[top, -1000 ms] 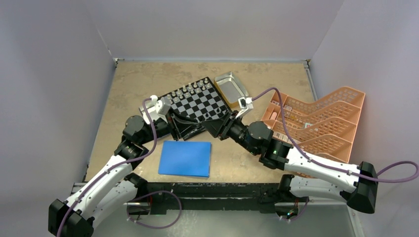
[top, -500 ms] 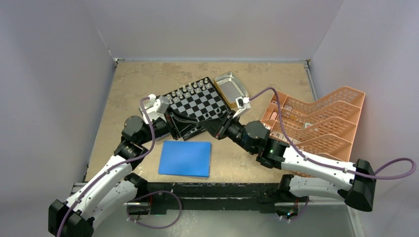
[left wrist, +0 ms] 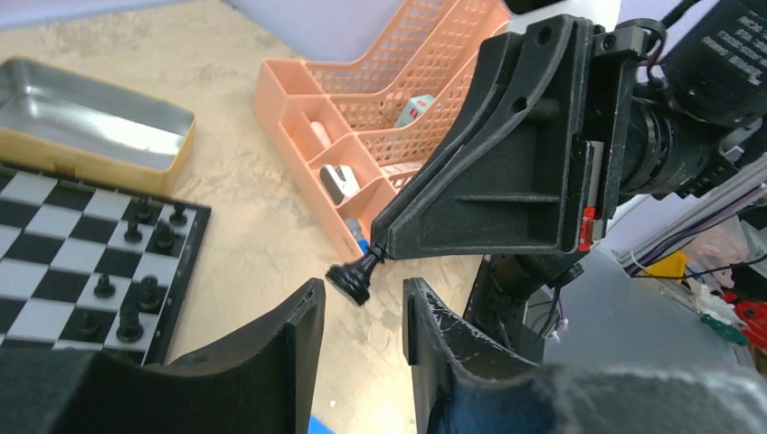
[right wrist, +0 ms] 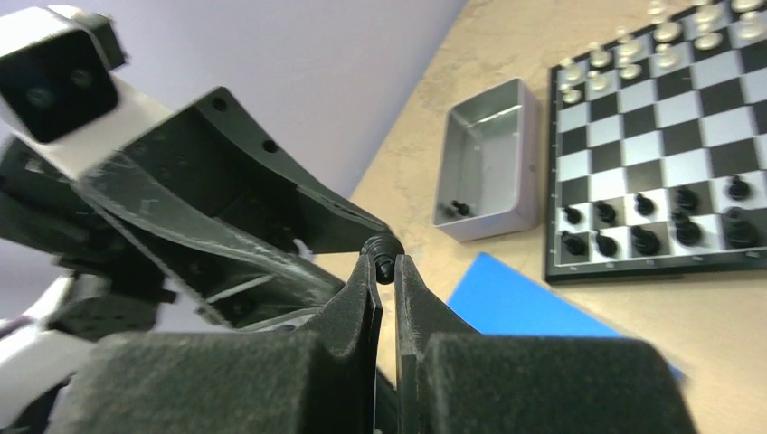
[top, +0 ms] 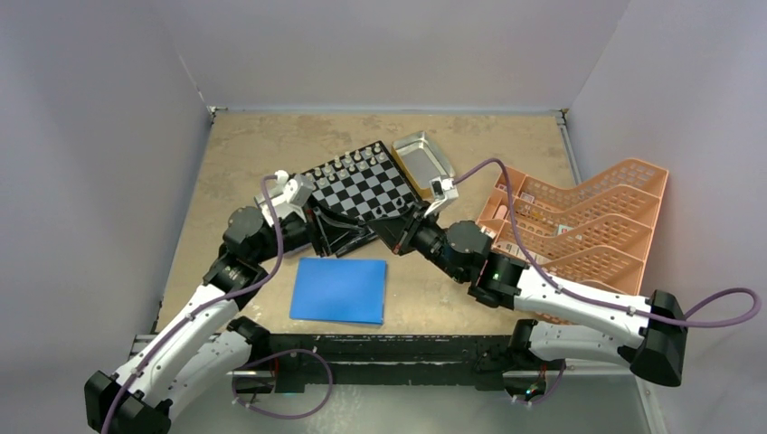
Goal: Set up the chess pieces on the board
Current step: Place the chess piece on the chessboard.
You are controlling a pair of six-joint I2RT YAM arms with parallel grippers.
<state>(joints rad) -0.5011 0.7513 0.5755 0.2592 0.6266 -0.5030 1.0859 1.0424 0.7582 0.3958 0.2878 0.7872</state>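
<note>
The right gripper [top: 381, 231] and left gripper [top: 362, 235] meet tip to tip just off the board's [top: 364, 192] near edge, seen from above. The left wrist view shows the right one pinching a glossy black piece [left wrist: 355, 274] by its head, with the round base slanting toward the left's spread fingers [left wrist: 291, 333]. The right wrist view shows its own tips squeezing that small knob.

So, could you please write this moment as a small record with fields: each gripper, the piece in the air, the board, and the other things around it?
left gripper: open, fingertips just under the held piece, not gripping
right gripper: shut on black chess piece, held by its top, off the table
board: black pieces on rows nearest the arms, silvery-white pieces on far rows
metal tray: beside board, small black pieces in one corner
blue sheet: flat, near the board
orange organiser: right of board
</note>
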